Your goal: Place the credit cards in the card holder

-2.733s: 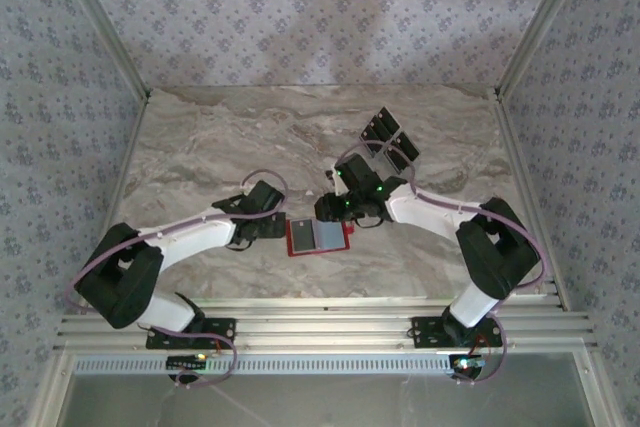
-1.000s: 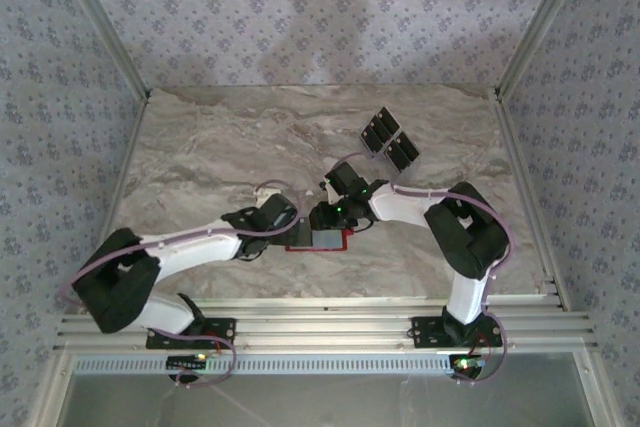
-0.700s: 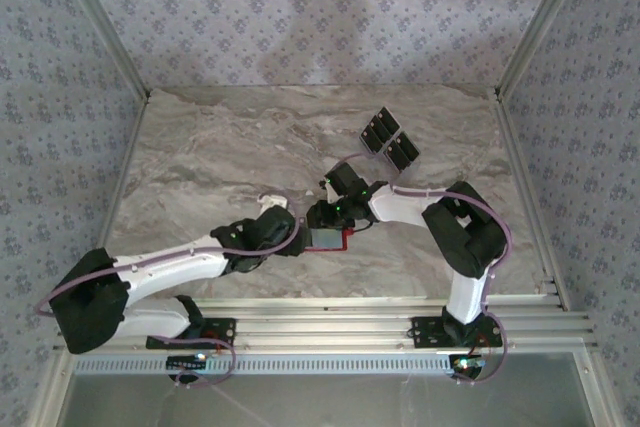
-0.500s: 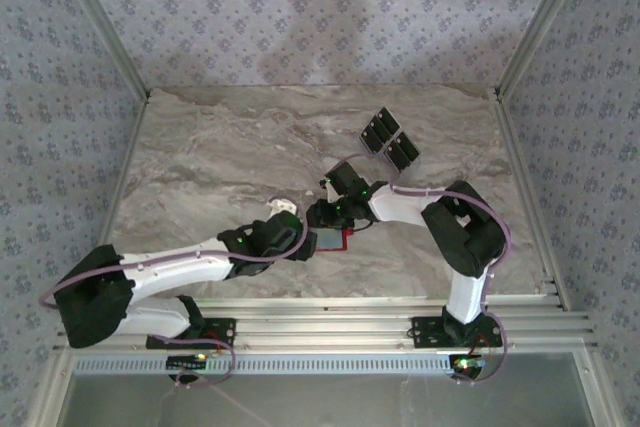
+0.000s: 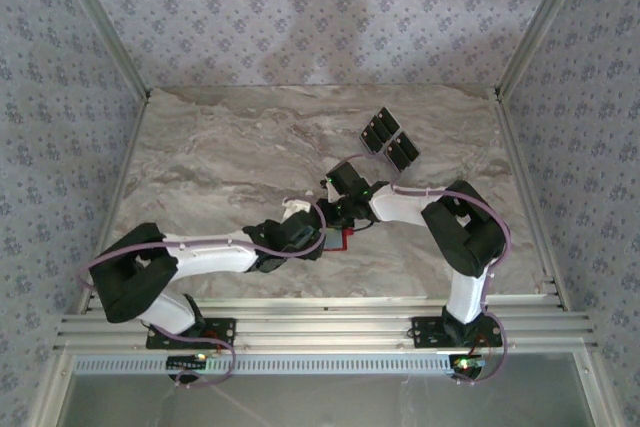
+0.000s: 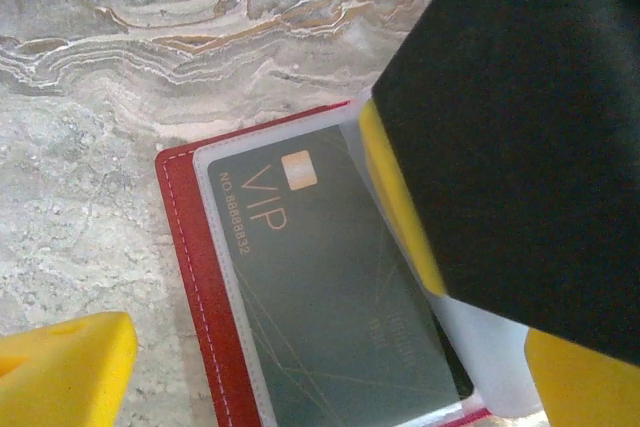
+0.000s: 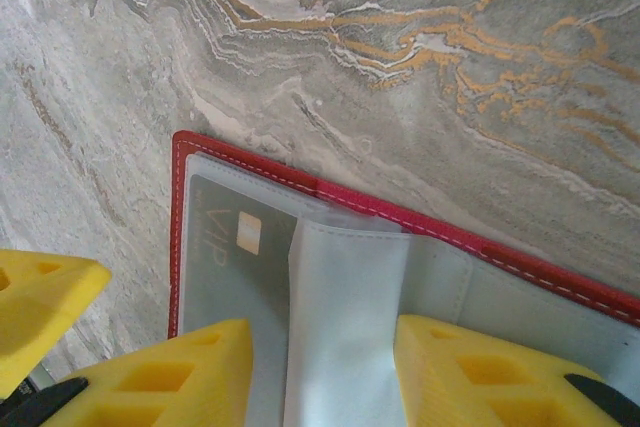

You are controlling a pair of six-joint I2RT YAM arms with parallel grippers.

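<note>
The left hand [image 5: 303, 236] has slid in over the card holder [image 5: 341, 240], fingers wide apart. The right hand [image 5: 333, 215], half spread, straddles its pocket leaf [image 7: 340, 317]. Loose credit cards [image 5: 390, 141] lie side by side on the table [image 5: 220, 147].

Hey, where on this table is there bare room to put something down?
Bare grey marble tabletop runs from the left wall along the far edge to the stacked black rectangular cards. Crowded: centre front, where the left end effector and right end effector meet over the open red card holder.
</note>
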